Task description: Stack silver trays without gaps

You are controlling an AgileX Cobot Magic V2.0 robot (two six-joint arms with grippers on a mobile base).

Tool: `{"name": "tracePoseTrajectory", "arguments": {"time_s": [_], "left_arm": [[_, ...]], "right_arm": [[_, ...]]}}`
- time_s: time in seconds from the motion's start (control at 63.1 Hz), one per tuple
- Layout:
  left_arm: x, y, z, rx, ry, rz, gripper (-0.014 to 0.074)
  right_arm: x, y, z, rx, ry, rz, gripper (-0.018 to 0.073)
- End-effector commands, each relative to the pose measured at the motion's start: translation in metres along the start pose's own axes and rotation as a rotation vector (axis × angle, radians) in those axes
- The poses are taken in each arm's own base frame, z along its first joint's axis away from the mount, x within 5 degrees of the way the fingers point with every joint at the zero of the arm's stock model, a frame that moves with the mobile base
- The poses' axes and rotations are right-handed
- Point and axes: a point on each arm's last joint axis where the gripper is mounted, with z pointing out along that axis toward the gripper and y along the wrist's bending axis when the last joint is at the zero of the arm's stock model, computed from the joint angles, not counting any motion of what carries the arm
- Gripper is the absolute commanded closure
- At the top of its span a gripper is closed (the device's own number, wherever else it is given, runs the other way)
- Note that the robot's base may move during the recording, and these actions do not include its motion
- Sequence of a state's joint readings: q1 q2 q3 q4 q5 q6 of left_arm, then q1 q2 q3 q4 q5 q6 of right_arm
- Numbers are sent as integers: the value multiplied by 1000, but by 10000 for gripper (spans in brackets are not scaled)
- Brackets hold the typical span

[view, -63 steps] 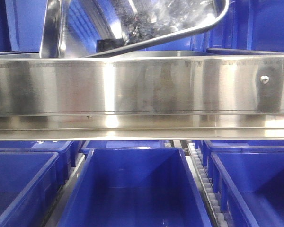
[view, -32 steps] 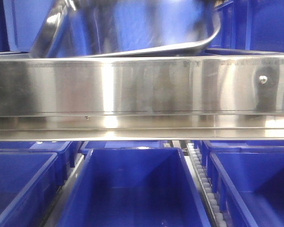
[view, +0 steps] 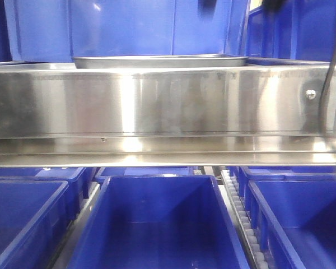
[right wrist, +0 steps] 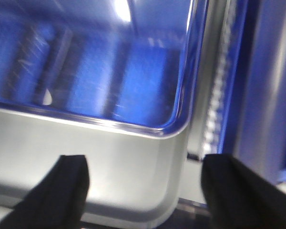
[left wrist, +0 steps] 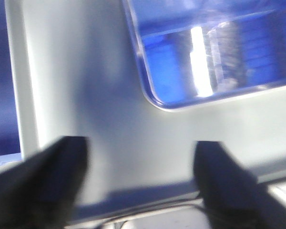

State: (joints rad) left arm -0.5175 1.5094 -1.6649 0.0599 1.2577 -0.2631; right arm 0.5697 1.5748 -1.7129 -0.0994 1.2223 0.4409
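A silver tray point(view: 159, 60) lies flat and level just behind the brushed-steel rail point(view: 168, 106); only its rim shows. In the left wrist view its rounded corner and shiny base point(left wrist: 205, 62) sit above my left gripper point(left wrist: 140, 148), which is open and empty over pale grey steel. In the right wrist view the tray's shiny base point(right wrist: 86, 71) lies beyond my right gripper point(right wrist: 145, 162), which is open and empty over a matte grey steel surface with a rounded corner point(right wrist: 133, 157). I cannot tell whether that surface is a second tray.
Deep blue plastic bins point(view: 159, 224) stand below the rail, with more bins behind the tray point(view: 123, 28). A roller track point(view: 241, 218) runs between the lower bins. A dark cable point(view: 328, 73) hangs at the right. A blue bin wall point(right wrist: 271, 95) stands right of the tray.
The tray was tilted up high above the rail; it has come down and now lies flat behind it. Both grippers are off it.
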Motion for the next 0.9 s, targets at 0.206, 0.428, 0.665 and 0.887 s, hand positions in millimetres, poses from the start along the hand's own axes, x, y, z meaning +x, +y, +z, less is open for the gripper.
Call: {"name": "tracePoseTrajectory", "arguments": {"time_s": [0.206, 0.428, 0.665, 0.887], "left_arm": [[27, 0, -102, 147, -310, 8, 309], [72, -3, -122, 250, -442, 63, 637], [126, 3, -98, 339, -549, 94, 637], [173, 12, -70, 439, -723, 92, 637]], "right_arm": [[28, -27, -107, -101, -334, -36, 496], [80, -50, -132, -142, -474, -106, 510], [149, -75, -115, -181, -628, -204, 510], [209, -96, -82, -228, -749, -216, 510]]}}
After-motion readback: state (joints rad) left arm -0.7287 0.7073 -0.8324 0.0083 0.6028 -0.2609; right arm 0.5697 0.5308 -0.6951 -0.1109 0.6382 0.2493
